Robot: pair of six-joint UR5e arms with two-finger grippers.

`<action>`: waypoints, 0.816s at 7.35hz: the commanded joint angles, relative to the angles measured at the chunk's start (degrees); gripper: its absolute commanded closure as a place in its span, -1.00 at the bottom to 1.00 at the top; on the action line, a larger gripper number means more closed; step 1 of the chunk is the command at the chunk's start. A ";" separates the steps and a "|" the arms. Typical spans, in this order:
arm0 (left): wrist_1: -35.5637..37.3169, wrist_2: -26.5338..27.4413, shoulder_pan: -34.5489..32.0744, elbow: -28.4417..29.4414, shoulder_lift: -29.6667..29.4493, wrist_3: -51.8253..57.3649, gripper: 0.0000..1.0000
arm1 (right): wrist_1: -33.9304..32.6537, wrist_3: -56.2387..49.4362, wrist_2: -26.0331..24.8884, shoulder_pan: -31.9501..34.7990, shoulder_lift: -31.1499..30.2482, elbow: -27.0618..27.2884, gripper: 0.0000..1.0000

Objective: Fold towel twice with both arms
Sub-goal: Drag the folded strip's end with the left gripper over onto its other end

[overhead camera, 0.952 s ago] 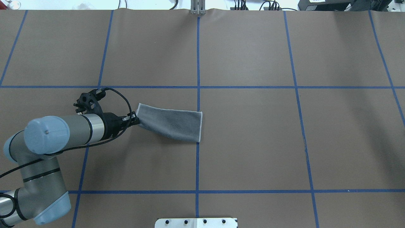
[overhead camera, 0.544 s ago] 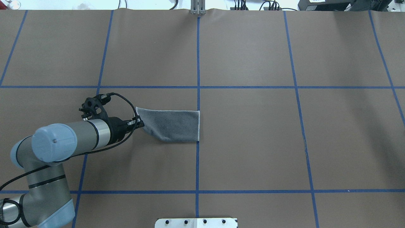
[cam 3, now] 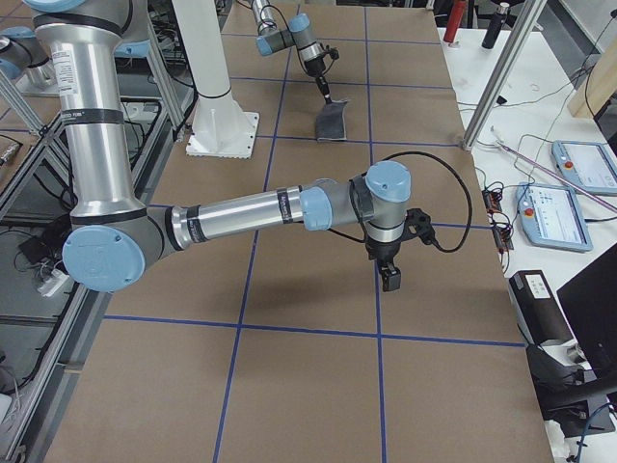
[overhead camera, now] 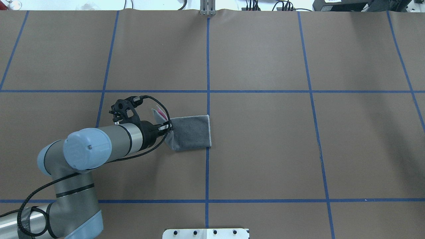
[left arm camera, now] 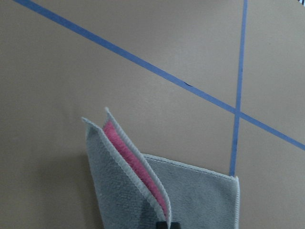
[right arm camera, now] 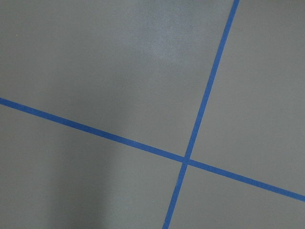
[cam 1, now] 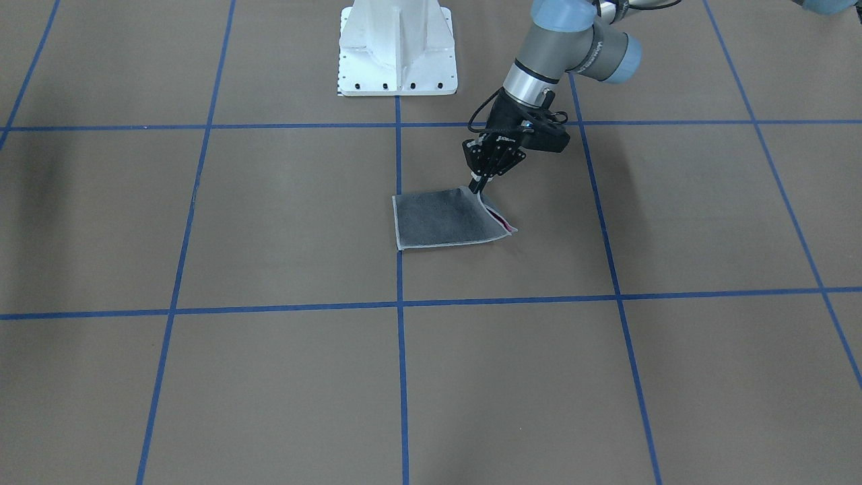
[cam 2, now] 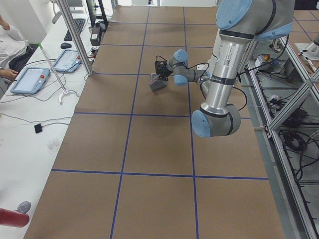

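- Towel: folded, grey up, laid at middle of surface; 9 o'clock edge (overhead) raised, pink shown.
- Left gripper: clamped on raised edge.
- Right gripper: well apart; width cannot be told.

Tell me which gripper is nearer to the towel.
Left. The left gripper pinches the towel by its raised edge; the right gripper hangs over the table, well away from it.

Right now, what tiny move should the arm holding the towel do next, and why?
Probably carry the pinched edge toward the blue line and lower it: the left end effector holds one edge of the towel raised, pink inside showing.
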 commanded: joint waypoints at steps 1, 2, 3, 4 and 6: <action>0.38 0.49 0.67 3.60 -5.77 3.38 1.00 | -0.03 0.09 0.04 0.00 -0.05 0.00 -1.00; 0.39 0.58 1.46 6.06 -8.76 3.55 1.00 | 0.06 0.18 -0.05 0.00 -0.05 0.00 -1.00; 0.39 0.49 1.99 7.56 -10.88 5.73 1.00 | 0.06 0.44 -0.05 0.00 0.03 -0.08 -1.00; 0.39 0.49 2.08 9.32 -12.20 7.06 1.00 | 0.06 0.44 -0.05 0.00 0.03 -0.08 -1.00; 0.38 0.49 2.17 10.56 -13.44 8.47 1.00 | 0.06 0.53 -0.05 0.00 -0.05 -0.08 -1.00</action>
